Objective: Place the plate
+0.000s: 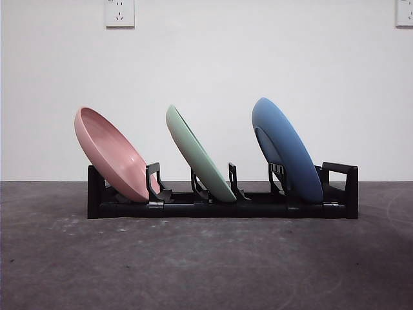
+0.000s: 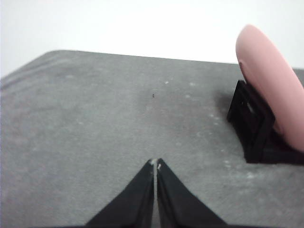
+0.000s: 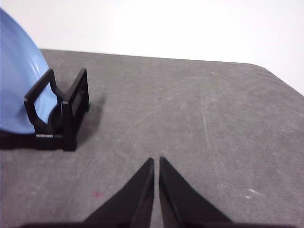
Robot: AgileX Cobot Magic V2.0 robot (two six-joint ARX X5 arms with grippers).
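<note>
Three plates leaned left in the rack [image 1: 222, 209], held by its dividers: pink plate [image 1: 110, 154], green plate [image 1: 199, 155], blue plate [image 1: 287, 150]; the left gripper [image 2: 155, 165] and right gripper [image 3: 156, 161] waited clenched and empty, apparently because the placing had not begun yet.

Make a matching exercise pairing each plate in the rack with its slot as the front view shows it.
Things:
1. pink plate
2. green plate
3. blue plate

Places in the black rack:
A. middle slot
B. right-end slot
C. left-end slot

Pairs: 1-C, 2-A, 3-B. All three lean the same way, tops tilted left. Both grippers, left gripper and right gripper, hold nothing, away from the plates.
</note>
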